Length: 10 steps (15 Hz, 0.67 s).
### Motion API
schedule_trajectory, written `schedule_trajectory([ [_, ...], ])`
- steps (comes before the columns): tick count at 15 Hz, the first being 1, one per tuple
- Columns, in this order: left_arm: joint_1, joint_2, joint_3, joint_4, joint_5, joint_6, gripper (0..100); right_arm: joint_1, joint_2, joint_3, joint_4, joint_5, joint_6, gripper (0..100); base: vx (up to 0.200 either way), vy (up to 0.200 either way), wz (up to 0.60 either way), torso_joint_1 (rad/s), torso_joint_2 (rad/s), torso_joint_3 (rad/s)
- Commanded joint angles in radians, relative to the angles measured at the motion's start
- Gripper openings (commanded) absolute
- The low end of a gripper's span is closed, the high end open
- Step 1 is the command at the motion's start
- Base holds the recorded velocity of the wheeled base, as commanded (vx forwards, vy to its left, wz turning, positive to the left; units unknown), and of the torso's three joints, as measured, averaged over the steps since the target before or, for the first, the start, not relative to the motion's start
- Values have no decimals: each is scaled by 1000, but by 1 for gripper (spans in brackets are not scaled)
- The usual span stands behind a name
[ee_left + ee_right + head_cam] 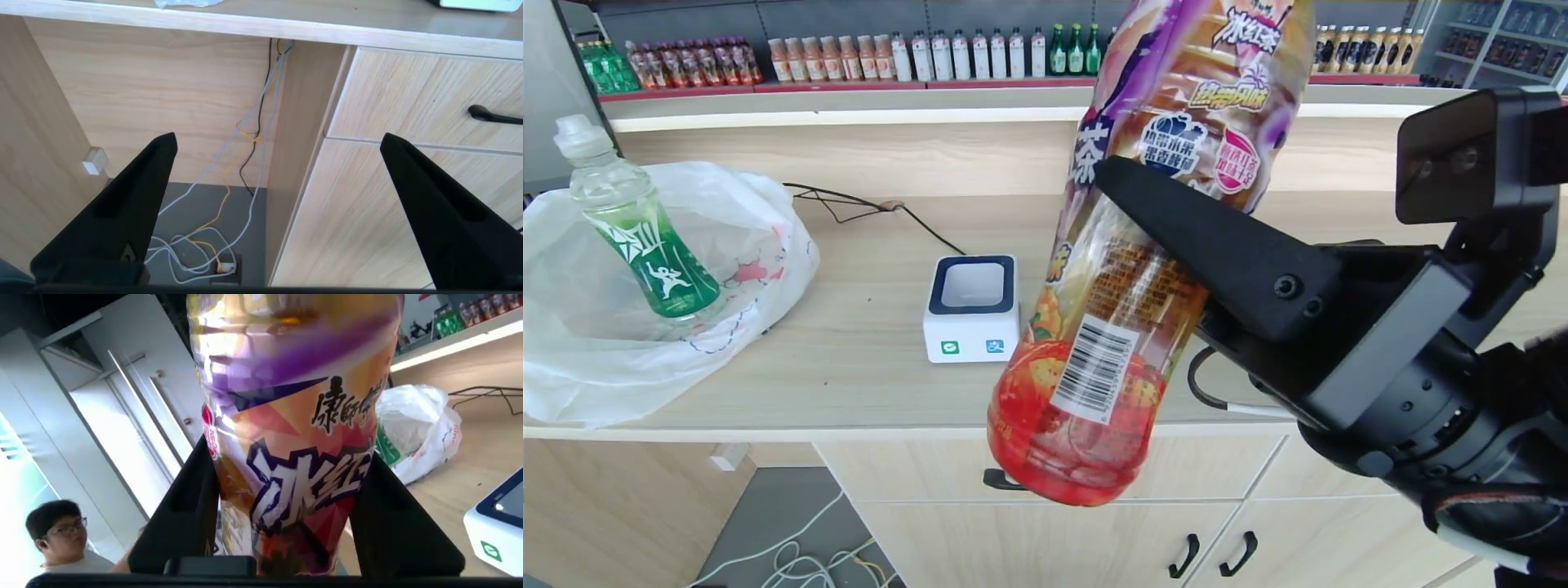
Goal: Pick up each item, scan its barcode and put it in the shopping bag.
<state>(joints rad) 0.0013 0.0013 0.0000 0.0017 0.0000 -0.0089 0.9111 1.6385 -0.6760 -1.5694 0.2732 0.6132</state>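
Tea bottle (1127,269), tilted, clamped in right hand (290,461) — scanner (971,308) on counter (849,367) behind

Bare light-wood counter (866,359) lies open between the crumpled white plastic bag (580,359) and the small white scanner box with a dark-rimmed top (972,306); a thin black cable (888,205) trails along the back. A tilted clear bottle with a green label (645,237) stands among the bag's folds. The large orange-and-purple tea bottle (1094,327) hangs in front of the counter edge, to the scanner's right
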Motion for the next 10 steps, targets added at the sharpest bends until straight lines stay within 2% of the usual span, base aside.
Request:
schedule_trajectory([
  [1, 0, 0, 0, 0, 0, 0, 100, 0, 0, -4, -1, 0, 3, 0, 0, 0, 0, 0, 0, 0],
  [10, 0, 0, 0, 0, 0, 0, 100, 2, -14, -5, -1, 1, 13, 0, 0, 0, 0, 0, 0, 0],
])
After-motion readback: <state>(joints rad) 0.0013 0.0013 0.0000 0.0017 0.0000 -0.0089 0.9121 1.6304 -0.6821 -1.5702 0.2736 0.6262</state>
